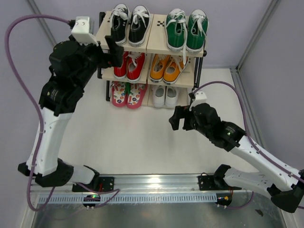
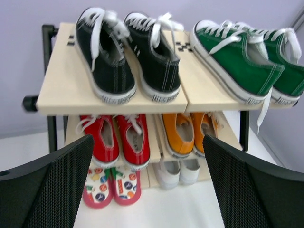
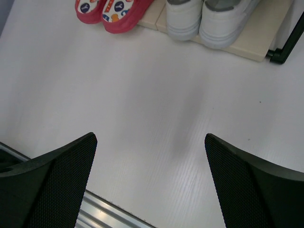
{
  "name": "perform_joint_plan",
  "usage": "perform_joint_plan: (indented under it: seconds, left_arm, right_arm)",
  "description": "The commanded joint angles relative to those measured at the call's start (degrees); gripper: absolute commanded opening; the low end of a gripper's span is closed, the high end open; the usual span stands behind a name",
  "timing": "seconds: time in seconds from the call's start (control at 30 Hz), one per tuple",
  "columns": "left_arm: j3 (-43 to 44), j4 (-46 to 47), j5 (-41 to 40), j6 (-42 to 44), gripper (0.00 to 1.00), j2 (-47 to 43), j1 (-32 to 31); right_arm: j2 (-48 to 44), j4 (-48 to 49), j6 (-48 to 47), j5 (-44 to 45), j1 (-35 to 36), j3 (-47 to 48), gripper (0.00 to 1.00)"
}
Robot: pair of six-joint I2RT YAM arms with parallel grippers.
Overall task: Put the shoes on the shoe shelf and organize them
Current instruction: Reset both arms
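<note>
From my station, the shoe shelf (image 1: 105,29) stands at the far side of the white table (image 3: 142,95) and every tier is filled. On the top boards the black canvas sneakers (image 1: 129,23) sit on the left and the green canvas sneakers (image 1: 186,29) on the right, both white-laced, heels toward my arms. One white lace of the green pair hangs down over the front edge. The middle tier holds the red lace-up pair (image 1: 129,65) on the left and the orange lace-up pair (image 1: 167,69) on the right. On the bottom are the pink patterned flip-flops (image 1: 128,94) and, beside them, the small white shoes (image 1: 165,96).

The left wrist view shows striped heel patches on the black sneakers, but the print is too blurred for me to read. The round coloured motifs on the flip-flops are just as unclear. Small black-and-white checkered strips mark the top boards near the back.

My left gripper (image 2: 147,142) is raised in front of the shelf's left side, fingers spread wide and grasping nothing. My right gripper (image 3: 150,137) hangs low over bare table, a little in front of the bottom tier, released as well, with nothing between its fingers
</note>
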Motion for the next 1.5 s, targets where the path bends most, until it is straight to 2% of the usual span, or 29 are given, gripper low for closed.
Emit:
perform_joint_plan:
  seconds: [0.0,0.03,0.27,0.43,0.6,0.73,1.0,1.27,1.37,1.47]
  left_arm:
    - [-8.5,-5.4,-3.3,-0.2,0.99,-7.9,0.0]
    - [-14.4,-5.4,-3.6,-0.7,0.99,-9.7,0.0]
    - [-38.9,-4.0,-7.7,-5.7,0.99,-28.0,0.0]
    - [-52.5,-3.5,-9.2,-9.1,0.99,-39.4,0.0]
    - [-64.6,-3.5,-11.4,-12.2,0.99,-52.5,0.0]
    - [-69.1,-6.0,-12.9,-14.6,0.99,-60.5,0.0]
    - [-75.7,-8.2,-16.1,-16.9,0.99,-75.0,0.0]
    - [-79.1,-8.9,-17.8,-20.5,0.99,-81.8,0.0]
    - [-80.0,-9.4,-18.3,-22.0,0.99,-85.0,0.0]
    - [-80.0,-9.6,-18.4,-22.4,0.99,-83.6,-0.1]
  right_arm:
    - [-3.2,-2.0,-3.8,2.1,-0.1,5.3,0.99]
    - [-4.7,-2.1,-4.5,2.4,-0.1,5.8,1.00]
    - [-14.1,0.3,-10.6,7.5,-0.1,5.7,1.00]
    - [-20.0,1.9,-13.7,10.9,0.0,2.9,0.99]
    - [-28.2,3.4,-13.4,7.8,-0.1,-2.5,0.99]
    - [-35.9,4.2,-10.3,7.2,-0.1,-7.5,0.99]
    - [-50.3,-0.8,-3.5,13.5,-0.1,-15.8,0.99]
    - [-62.1,-4.3,1.9,16.7,-0.1,-19.9,1.00]
    - [-63.8,-4.8,2.7,17.7,0.0,-20.0,0.99]
    - [-62.9,-4.8,3.0,17.9,-0.1,-20.2,0.99]
